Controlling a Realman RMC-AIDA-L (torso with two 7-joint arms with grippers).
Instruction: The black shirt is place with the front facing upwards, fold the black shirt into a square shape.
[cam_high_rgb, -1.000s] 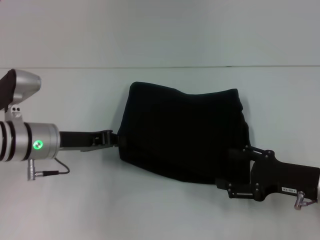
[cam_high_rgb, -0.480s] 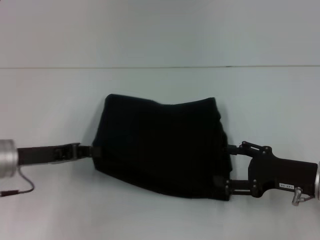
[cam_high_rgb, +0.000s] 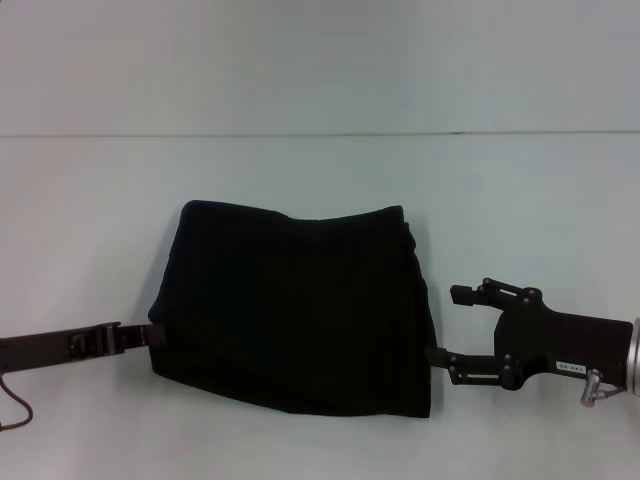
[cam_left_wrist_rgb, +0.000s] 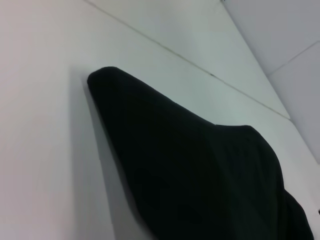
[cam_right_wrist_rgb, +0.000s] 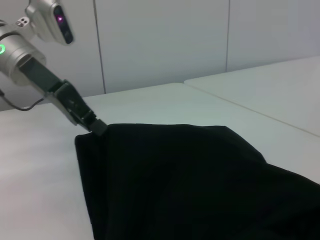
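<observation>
White table (cam_high_rgb: 320, 100); folded black shirt (cam_high_rgb: 290, 310) lying flat near front edge.

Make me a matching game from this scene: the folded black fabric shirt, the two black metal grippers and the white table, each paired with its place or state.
Things:
1. folded black fabric shirt
2. left gripper
3. right gripper
4. white table

Places or states:
A. at the shirt's right edge
B. lies under everything
C. at the shirt's left edge
D. rests between the two grippers

Pairs: 1-D, 2-C, 3-A, 4-B

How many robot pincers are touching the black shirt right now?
2. The left pincer meets the folded plain black soft-fabric shirt at its left edge; the right pincer meets its right edge, near the front corner.
</observation>
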